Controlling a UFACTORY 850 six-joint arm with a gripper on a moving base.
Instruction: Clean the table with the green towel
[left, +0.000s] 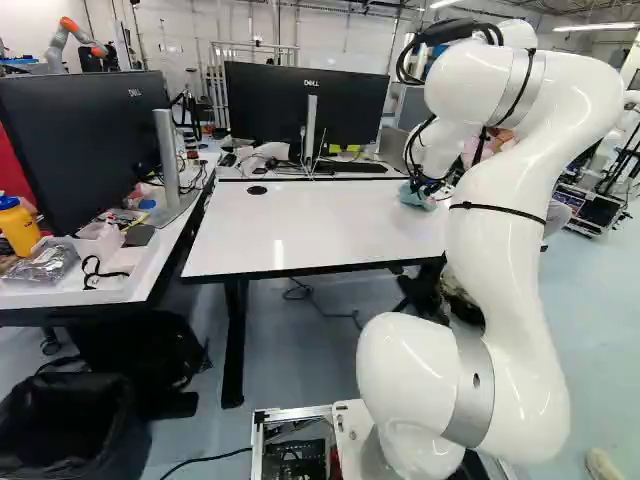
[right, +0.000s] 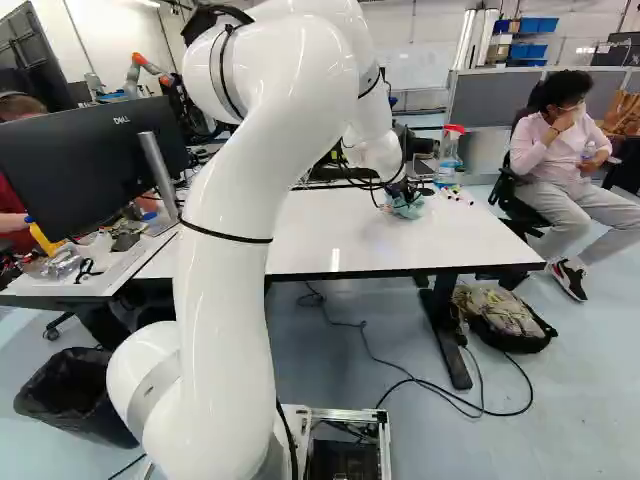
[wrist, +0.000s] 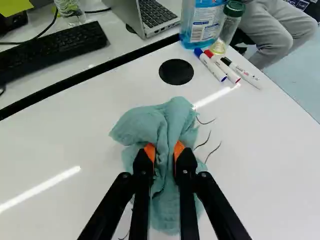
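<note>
Well, the claw (right: 401, 190) pinches the green towel (wrist: 167, 117) between nearly closed fingers (wrist: 143, 164) (folds bury their tips); dark strands (wrist: 213, 150) beside it defy naming.

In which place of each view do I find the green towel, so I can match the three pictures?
Left base view: green towel right of the middle.
Right base view: right of the middle, nearer than the spray bottle.
Wrist view: between the fingers of the gripper.
Shared landmark: the white table.
</note>
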